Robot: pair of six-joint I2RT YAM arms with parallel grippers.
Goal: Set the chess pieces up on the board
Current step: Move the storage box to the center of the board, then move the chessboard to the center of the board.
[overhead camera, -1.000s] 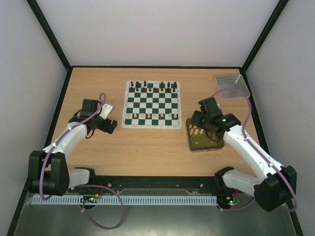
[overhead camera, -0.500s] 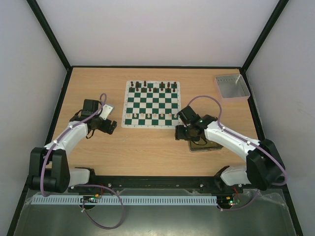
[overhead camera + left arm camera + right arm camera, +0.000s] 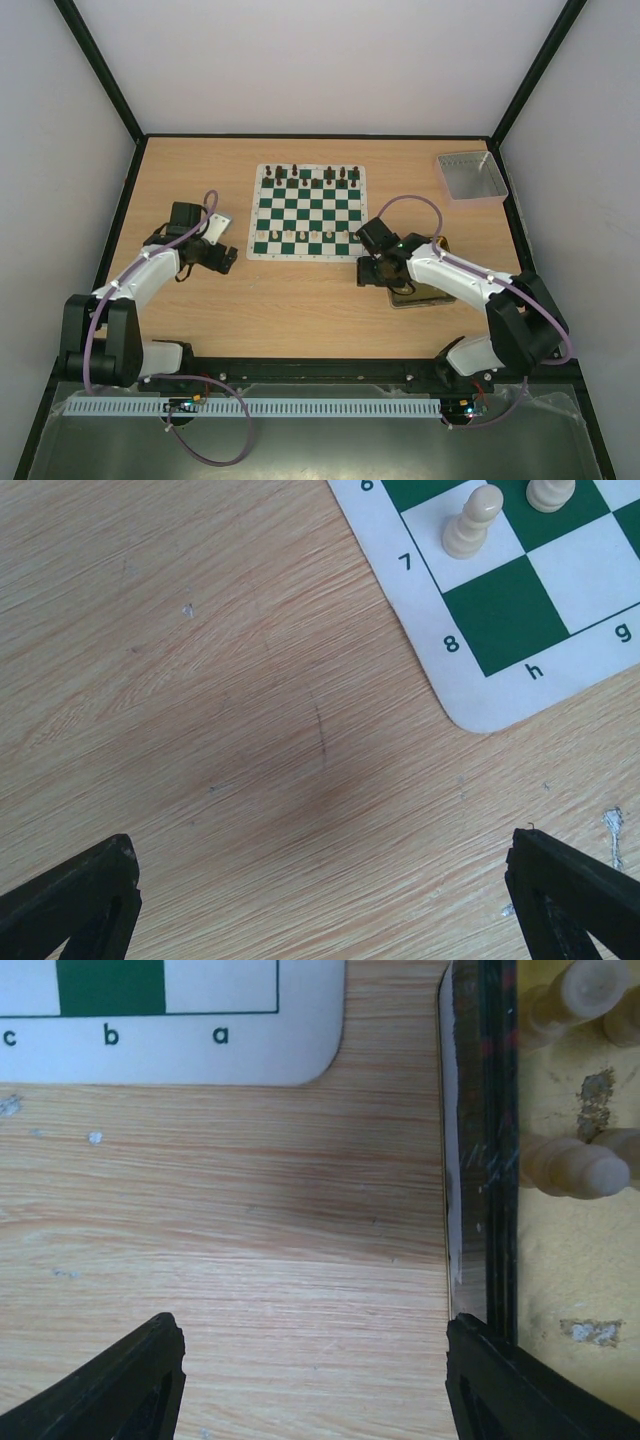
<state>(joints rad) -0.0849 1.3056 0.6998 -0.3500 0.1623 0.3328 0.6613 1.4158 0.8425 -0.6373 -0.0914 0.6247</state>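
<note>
The board [image 3: 310, 210] lies mid-table. Dark chess pieces [image 3: 312, 177] stand along its far rows and cream pieces [image 3: 310, 234] along its near row. My left gripper [image 3: 222, 256] is open and empty, low over bare wood left of the board's near-left corner. The left wrist view shows that corner [image 3: 500, 610], two cream pawns [image 3: 470, 522] and the gripper [image 3: 320, 910]. My right gripper [image 3: 371, 269] is open and empty between the board and the gold tin [image 3: 418, 296]. The right wrist view shows the gripper [image 3: 315, 1390], the tin's rim [image 3: 480, 1160] and cream pieces [image 3: 575, 1165] lying inside.
A grey square tray [image 3: 470, 177] sits at the far right of the table. My right arm hides most of the gold tin in the top view. The board's near-right corner [image 3: 200, 1020] lies just ahead of my right fingers [image 3: 120, 1390].
My right gripper has swung left from above the gold tin down to the wood between tin and board. The left arm has not moved.
</note>
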